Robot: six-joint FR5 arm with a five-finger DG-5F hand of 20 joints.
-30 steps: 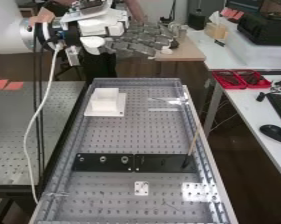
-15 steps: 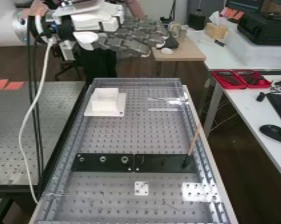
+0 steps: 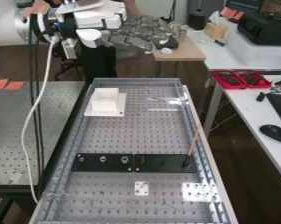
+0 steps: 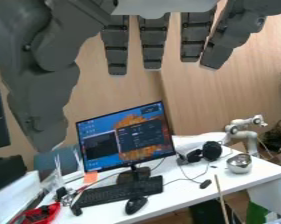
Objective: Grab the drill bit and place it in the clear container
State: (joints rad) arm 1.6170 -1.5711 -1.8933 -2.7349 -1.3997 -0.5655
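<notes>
- Grey and dark, the hand [image 3: 132,38] is up high, past the far edge of the holed metal board [image 3: 124,136].
- It has shifted a little to the high view's left since the first frame, so its fingers sit back more.
- The white cord [image 3: 31,115] under the arm has swung a bit to the left too.
- The things on the board are in the same spots as before.
- The wrist view shows straight fingers [image 4: 152,42] and a big thumb [image 4: 39,95] apart from them. The hand is open and holds nothing.
- A thin tan stick [image 3: 194,142] with a dark low end leans up near the board's right edge, over the right end of the black plates [image 3: 160,163]. I cannot tell for sure if it is the drill bit.
- A see-through piece [image 3: 163,104] with shiny edges is by the far right corner. It may be the clear container, but I cannot be sure.
- The white block [image 3: 105,99] sits on its flat white base near the far left corner.
- A wide stretch of holed metal runs from that base to the black plates.
- A small white plate [image 3: 142,188] lies on the near side of them.
- Floor shows between the board's right edge and the white desk [image 3: 246,111], which has red trays [image 3: 228,80] on it.
</notes>
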